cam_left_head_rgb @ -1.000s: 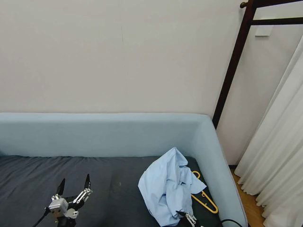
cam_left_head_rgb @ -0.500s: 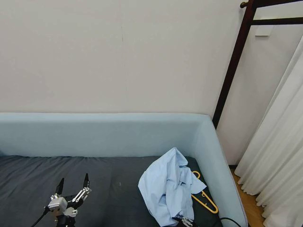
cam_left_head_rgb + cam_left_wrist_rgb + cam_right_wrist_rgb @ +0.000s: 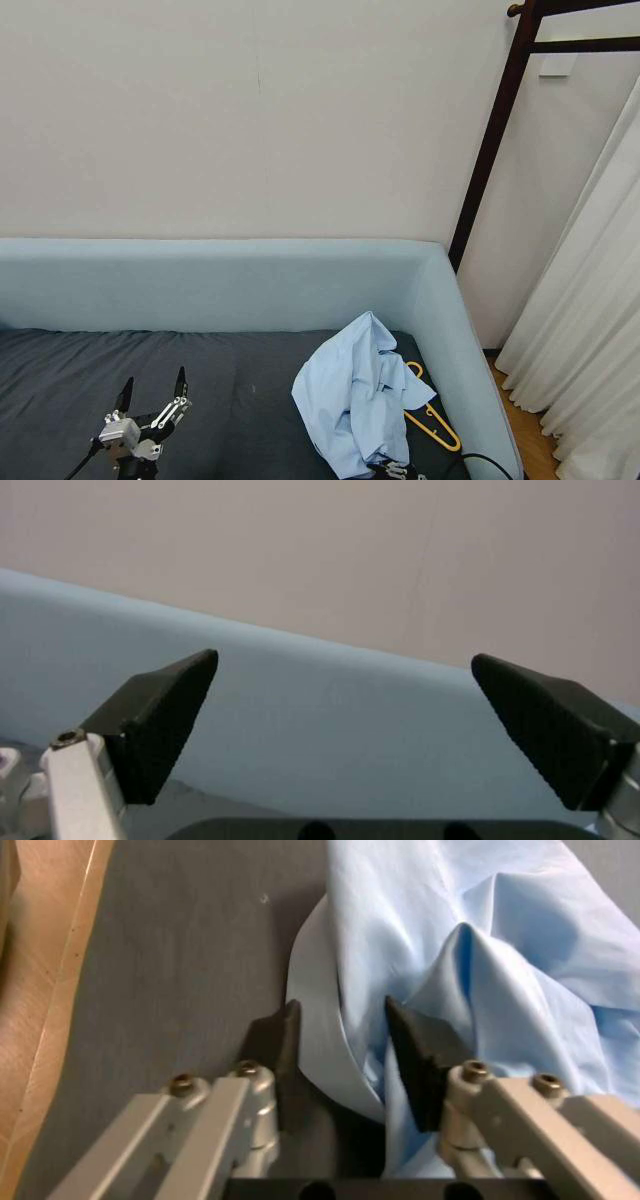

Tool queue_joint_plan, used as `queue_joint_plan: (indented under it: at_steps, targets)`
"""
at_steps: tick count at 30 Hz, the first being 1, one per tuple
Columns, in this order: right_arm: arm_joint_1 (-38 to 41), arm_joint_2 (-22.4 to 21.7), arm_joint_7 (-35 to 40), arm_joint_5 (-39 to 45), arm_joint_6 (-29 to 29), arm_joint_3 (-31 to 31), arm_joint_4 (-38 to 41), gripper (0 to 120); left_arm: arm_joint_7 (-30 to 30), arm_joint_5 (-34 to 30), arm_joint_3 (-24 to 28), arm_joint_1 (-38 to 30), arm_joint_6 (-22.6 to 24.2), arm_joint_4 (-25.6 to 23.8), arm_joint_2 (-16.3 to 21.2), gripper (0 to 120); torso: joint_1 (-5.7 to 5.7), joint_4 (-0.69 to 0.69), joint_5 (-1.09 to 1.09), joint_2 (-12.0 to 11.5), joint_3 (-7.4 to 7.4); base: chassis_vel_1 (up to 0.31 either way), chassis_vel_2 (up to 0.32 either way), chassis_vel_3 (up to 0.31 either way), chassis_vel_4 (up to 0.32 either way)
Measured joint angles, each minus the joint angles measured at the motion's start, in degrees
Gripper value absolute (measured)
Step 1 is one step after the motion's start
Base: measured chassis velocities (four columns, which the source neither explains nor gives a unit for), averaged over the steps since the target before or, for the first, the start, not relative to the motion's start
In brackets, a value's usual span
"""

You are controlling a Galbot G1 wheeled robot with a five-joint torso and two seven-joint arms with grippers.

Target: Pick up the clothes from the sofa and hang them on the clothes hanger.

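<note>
Since 1 s ago: right gripper (image 3: 392,468) has dropped lower at the near hem of the blue shirt (image 3: 350,390), and left gripper (image 3: 155,385) has shifted a touch sideways; shirt unmoved.

Right wrist view: right gripper (image 3: 338,1009) is straddling the shirt's (image 3: 480,930) edge. Jaws are sitting narrowly apart with a fold of the hem running between them, one finger (image 3: 280,1042) over the dark seat cushion (image 3: 170,967) just beside the cloth, the other on the fabric. Not visibly pinching yet.

Shirt is lying crumpled on the seat at the right end of the sofa (image 3: 250,285), partly covering a yellow hanger (image 3: 430,422) beside the armrest.

Left gripper is hovering over the seat cushion, well apart from the shirt; in its wrist view the left gripper (image 3: 342,660) has jaws spread wide, holding nothing, facing the backrest.

Dark wooden stand (image 3: 495,140) is standing past the sofa's right end, next to the curtain (image 3: 590,330).
</note>
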Motion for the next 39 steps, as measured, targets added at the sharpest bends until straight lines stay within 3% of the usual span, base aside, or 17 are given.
queue_joint_plan:
  at_steps: [2, 5, 13, 21, 23, 26, 27, 32, 33, 37, 39]
  targets:
    - [0.53, 0.53, -0.56, -0.30, -0.19, 0.24, -0.37, 41, -0.01, 0.01, 0.00, 0.08, -0.08, -0.03, -0.01, 100, 0.00, 0.00, 0.00, 0.00, 0.00, 0.000, 0.000, 0.000, 0.000]
    - [1.12, 1.08, -1.23, -0.49, -0.32, 0.35, -0.87, 33, -0.01, 0.02, -0.01, 0.11, -0.15, -0.03, -0.02, 100, 0.00, 0.00, 0.00, 0.00, 0.00, 0.000, 0.000, 0.000, 0.000]
    - [2.01, 1.67, -3.29, 0.19, -0.17, 0.12, -1.75, 1, -0.08, 0.01, -0.24, 0.06, -0.21, 0.04, -0.04, 100, 0.00, 0.00, 0.00, 0.00, 0.00, 0.000, 0.000, 0.000, 0.000]
    - [1.61, 1.02, -5.94, 5.00, 0.38, -0.20, -0.19, 0, -0.11, 0.01, -0.07, -0.39, -0.22, 0.44, -0.25, 100, 0.00, 0.00, 0.00, 0.00, 0.00, 0.000, 0.000, 0.000, 0.000]
    - [1.11, 0.35, -8.43, 11.80, 0.02, -0.88, 1.50, 0, -0.12, 0.01, -0.05, -0.55, -0.22, 0.59, -0.24, 100, 0.00, 0.00, 0.00, 0.00, 0.00, 0.000, 0.000, 0.000, 0.000]
    - [0.57, -1.88, -15.49, 33.73, -4.01, -3.93, 6.66, 0, -0.15, 0.00, 0.00, -0.84, -0.23, 0.93, -0.24, 100, 0.00, 0.00, 0.00, 0.00, 0.00, 0.000, 0.000, 0.000, 0.000]
    - [0.57, -1.88, -15.49, 33.73, -4.01, -3.93, 6.66, 0, -0.15, 0.00, 0.00, -0.84, -0.23, 0.93, -0.24, 100, 0.00, 0.00, 0.00, 0.00, 0.00, 0.000, 0.000, 0.000, 0.000]
    - [1.59, -5.80, -13.10, 66.69, -16.13, -10.14, 15.20, 0, -0.15, 0.01, 0.29, -0.98, -0.22, 0.98, -0.33, 100, 0.00, 0.00, 0.00, 0.00, 0.00, 0.000, 0.000, 0.000, 0.000]
    - [1.59, -5.80, -13.10, 66.69, -16.13, -10.14, 15.20, 0, -0.15, 0.01, 0.29, -0.98, -0.22, 0.98, -0.33, 100, 0.00, 0.00, 0.00, 0.00, 0.00, 0.000, 0.000, 0.000, 0.000]
    - [4.30, -7.62, -9.63, 84.13, -21.34, -11.55, 20.38, 0, -0.15, 0.01, 0.26, -0.76, -0.38, 0.58, -0.09, 100, 0.00, 0.00, 0.00, 0.00, 0.00, 0.000, 0.000, 0.000, 0.000]
    - [5.11, -8.13, -8.47, 87.45, -22.49, -11.67, 21.77, 0, -0.15, 0.00, 0.23, -0.67, -0.40, 0.45, -0.03, 100, 0.00, 0.00, 0.00, 0.00, 0.00, 0.000, 0.000, 0.000, 0.000]
